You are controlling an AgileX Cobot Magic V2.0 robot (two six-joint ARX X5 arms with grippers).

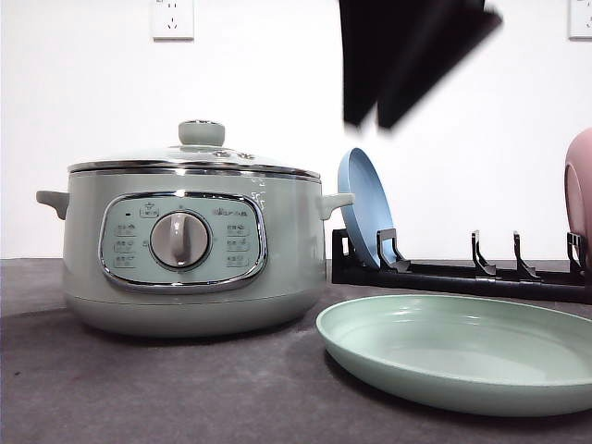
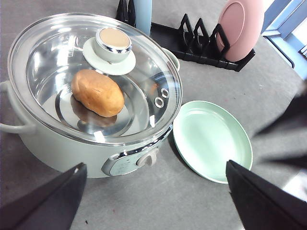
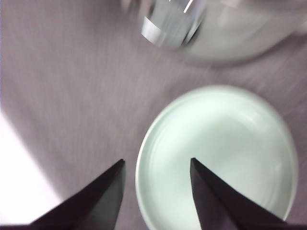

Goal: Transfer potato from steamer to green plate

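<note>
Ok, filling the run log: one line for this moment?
brown potato: inside lidded sage-green steamer | mint-green plate: empty | left gripper: open | right gripper: open

Left gripper (image 2: 153, 191) high up, tilted down, jaws spread wide; its two dark fingers (image 2: 53, 203) sit far apart at the frame corners, nothing between them. Right gripper (image 3: 156, 165) aimed down, fingers (image 3: 96, 196) parted with a clear gap, empty; view is motion-blurred. In front view a dark blurred gripper (image 1: 407, 65) hangs at top, right of center; which arm, can't tell.
</note>
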